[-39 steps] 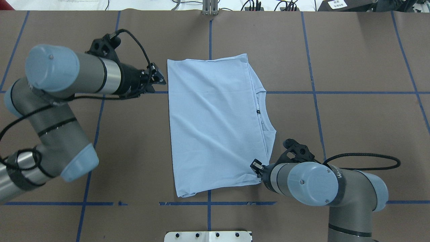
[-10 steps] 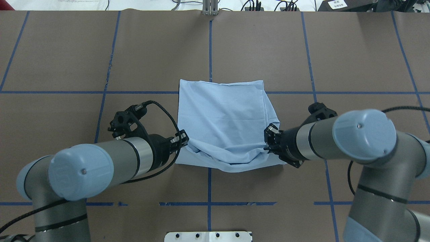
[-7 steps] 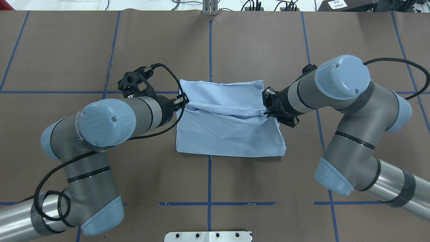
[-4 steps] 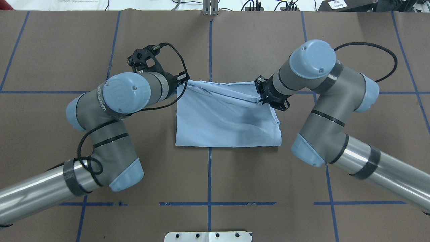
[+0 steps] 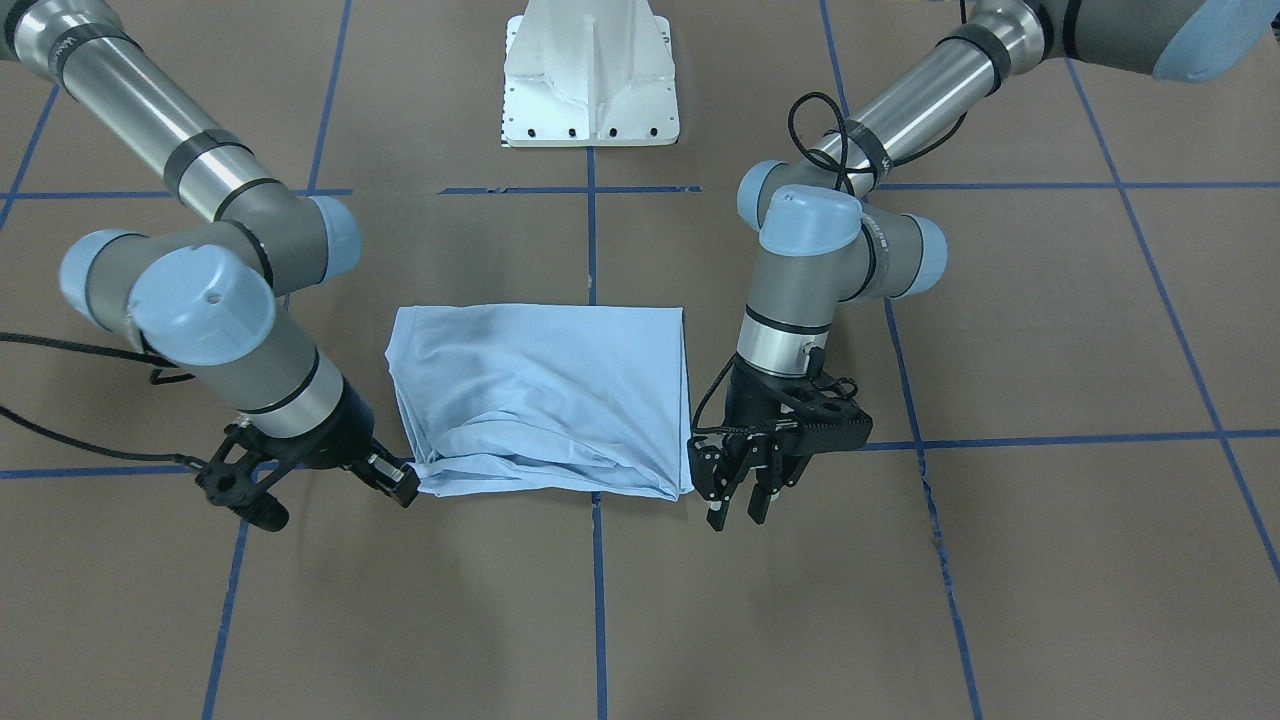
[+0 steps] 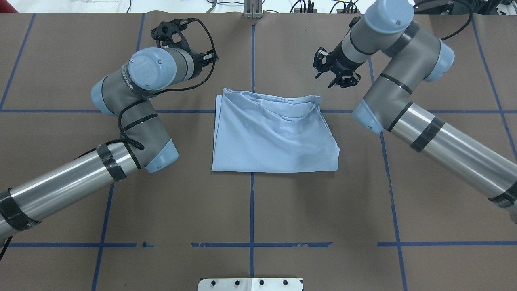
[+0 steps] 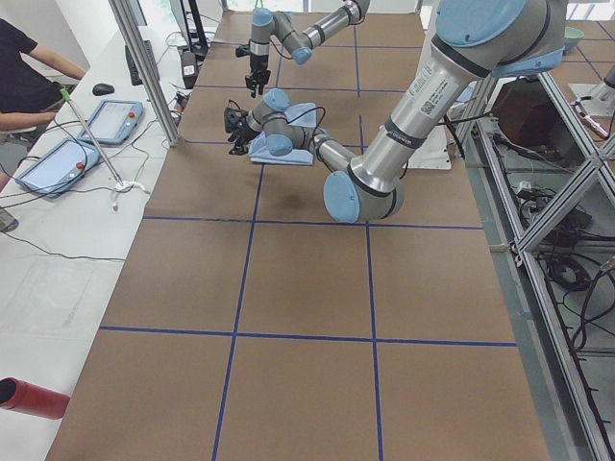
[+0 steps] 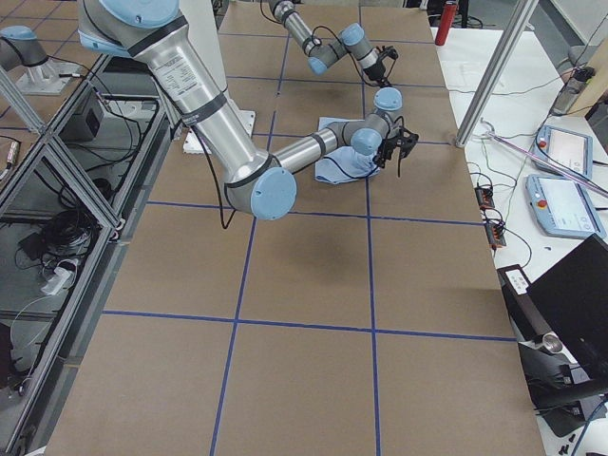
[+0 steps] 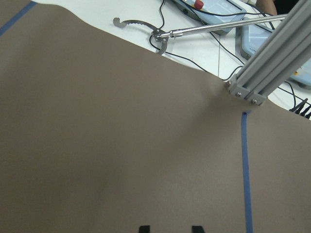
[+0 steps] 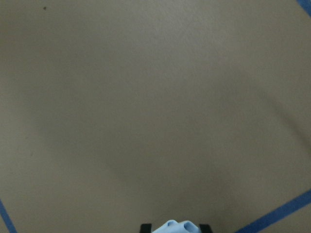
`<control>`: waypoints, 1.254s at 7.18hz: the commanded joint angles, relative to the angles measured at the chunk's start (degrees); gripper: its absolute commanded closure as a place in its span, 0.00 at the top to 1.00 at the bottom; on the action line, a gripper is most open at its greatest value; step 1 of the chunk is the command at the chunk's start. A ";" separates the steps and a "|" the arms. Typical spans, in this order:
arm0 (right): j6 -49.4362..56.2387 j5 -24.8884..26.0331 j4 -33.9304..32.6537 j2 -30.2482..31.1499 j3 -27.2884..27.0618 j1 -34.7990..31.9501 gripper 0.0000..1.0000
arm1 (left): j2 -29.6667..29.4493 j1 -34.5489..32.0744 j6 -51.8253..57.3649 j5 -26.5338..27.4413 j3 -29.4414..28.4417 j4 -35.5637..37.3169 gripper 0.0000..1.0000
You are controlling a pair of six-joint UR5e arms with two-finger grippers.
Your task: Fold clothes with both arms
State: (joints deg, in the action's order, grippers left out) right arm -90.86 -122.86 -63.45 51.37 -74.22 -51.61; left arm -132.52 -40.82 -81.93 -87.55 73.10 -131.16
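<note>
Tee (image 6: 274, 137) folded, L gripper (image 5: 735, 518) splayed

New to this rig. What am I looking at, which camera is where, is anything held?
Two grey robot arms, each ending in a two-finger gripper, work at a brown table. One picture looks down from behind the robot; one faces it across the table, so its left arm is on that picture's right; two look along the table from its ends; two come from wrist cameras. On the table lies one light blue T-shirt, folded into a rough rectangle, rumpled along the edge far from the robot. Nothing looks held: the left gripper is open beside one far corner, the right gripper open by the other, though its wrist view shows some blue cloth between the fingertips.
</note>
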 commanded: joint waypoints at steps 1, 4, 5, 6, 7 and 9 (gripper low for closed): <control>0.68 -2.74 -1.13 0.92 -4.14 -1.22 0.99 | 6.60 -1.80 0.71 -7.52 10.50 -0.41 1.00; -2.40 7.67 -3.17 6.46 -14.98 12.78 0.00 | 10.70 -5.76 3.51 -13.79 15.67 -0.32 1.00; -1.70 11.90 -3.35 6.81 -14.90 16.15 0.00 | 11.31 -5.94 4.40 -13.79 15.76 -0.41 1.00; -0.74 14.03 -3.26 6.73 -13.68 17.93 0.00 | 11.49 -5.94 4.32 -13.79 15.76 -0.41 1.00; 1.45 16.14 -3.43 5.95 -11.67 18.03 0.00 | 11.58 -6.03 4.15 -13.79 15.85 -0.41 1.00; 9.01 15.90 -3.08 -1.48 0.84 12.43 0.00 | 11.58 -6.03 3.71 -13.79 16.02 -0.41 1.00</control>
State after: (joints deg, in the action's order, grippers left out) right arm -85.36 -107.07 -66.71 54.54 -81.07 -36.31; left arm -120.94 -46.79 -77.99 -101.33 88.94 -131.57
